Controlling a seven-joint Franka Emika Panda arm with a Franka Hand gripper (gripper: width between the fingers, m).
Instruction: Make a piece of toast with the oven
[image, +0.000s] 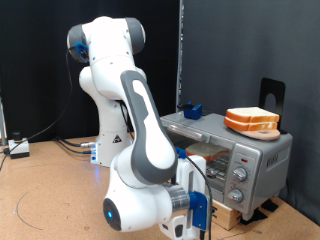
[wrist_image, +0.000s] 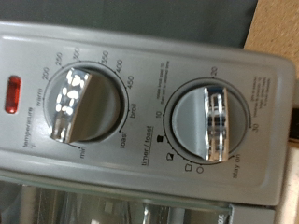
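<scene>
Presently we log 1 pincer (image: 198, 222), low before the oven (image: 235, 150); whether released or clenched, we cannot tell. Facing it: 1 temperature knob (wrist_image: 78, 104) and 1 timer knob (wrist_image: 205, 124). Above it: toast slices (image: 252, 121) stacked on the oven roof. Risk, in our judgement: off-centre fingers slipping, or catching the wrong knob.

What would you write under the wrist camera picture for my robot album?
Close-up of the silver-grey toaster oven's control panel: a round chrome temperature knob beside a round chrome timer knob, red indicator lamp at the edge.
</scene>
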